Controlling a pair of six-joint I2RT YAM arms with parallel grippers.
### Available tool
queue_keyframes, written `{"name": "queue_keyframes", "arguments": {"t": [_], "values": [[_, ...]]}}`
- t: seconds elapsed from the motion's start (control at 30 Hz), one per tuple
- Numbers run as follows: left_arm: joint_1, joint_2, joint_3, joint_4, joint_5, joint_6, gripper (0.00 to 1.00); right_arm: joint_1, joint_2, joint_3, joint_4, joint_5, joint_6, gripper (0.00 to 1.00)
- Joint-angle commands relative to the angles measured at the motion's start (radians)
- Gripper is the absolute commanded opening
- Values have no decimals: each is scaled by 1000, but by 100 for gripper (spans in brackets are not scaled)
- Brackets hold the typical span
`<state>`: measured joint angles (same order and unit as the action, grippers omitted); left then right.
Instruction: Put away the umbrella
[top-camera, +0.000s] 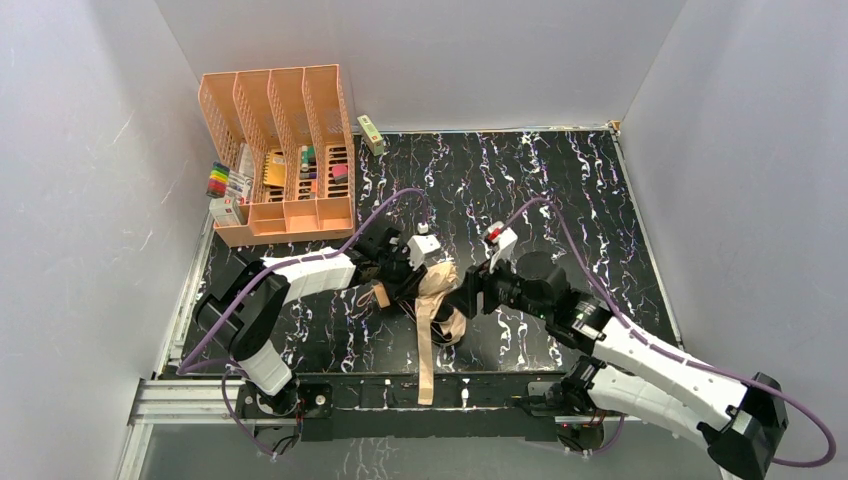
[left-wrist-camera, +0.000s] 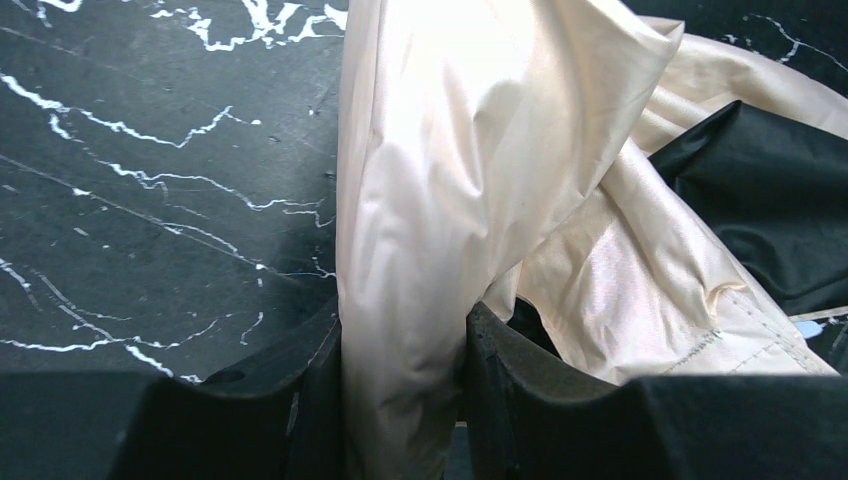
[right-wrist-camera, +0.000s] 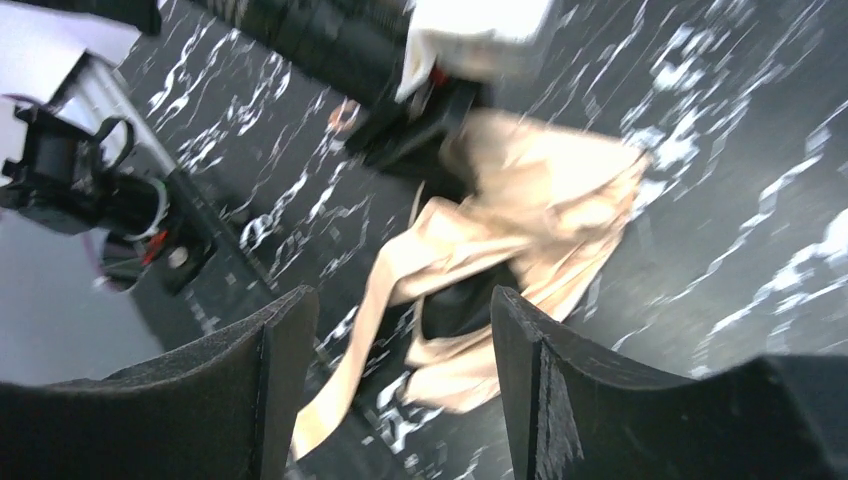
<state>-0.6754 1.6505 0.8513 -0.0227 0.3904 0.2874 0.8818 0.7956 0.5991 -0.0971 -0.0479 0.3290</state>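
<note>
Top external, stocked organizer (top-camera: 285, 100), left end effector (left-wrist-camera: 402, 392) pinching umbrella (top-camera: 437, 287), right end effector (right-wrist-camera: 400, 312) spread

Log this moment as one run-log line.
left gripper: shut on umbrella fabric | right gripper: open, facing umbrella, holding nothing | umbrella: crumpled on table, not put away
</note>
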Motion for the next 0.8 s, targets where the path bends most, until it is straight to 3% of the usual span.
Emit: {"name": "queue_keyframes", "arguments": {"t": [0.0, 0.13, 0.2, 0.33, 0.53, 0.77], "values": [[17, -2, -35, -33, -134, -1, 0, 114, 40, -69, 88, 26, 313, 72], [17, -1, -27, -35, -121, -17, 0, 351, 187, -33, 88, 304, 432, 73], [19, -2, -24, -41, -119, -13, 0, 398, 259, -22, 73, 385, 520, 73], [19, -9, -34, -33, -106, -9, 0, 411, 333, -54, 130, 452, 620, 72], [19, -4, -26, -41, -103, -7, 0, 411, 397, -59, 164, 503, 634, 72], [19, 1, -23, -48, -96, 4, 0, 410, 483, -55, 255, 476, 657, 57]]}}
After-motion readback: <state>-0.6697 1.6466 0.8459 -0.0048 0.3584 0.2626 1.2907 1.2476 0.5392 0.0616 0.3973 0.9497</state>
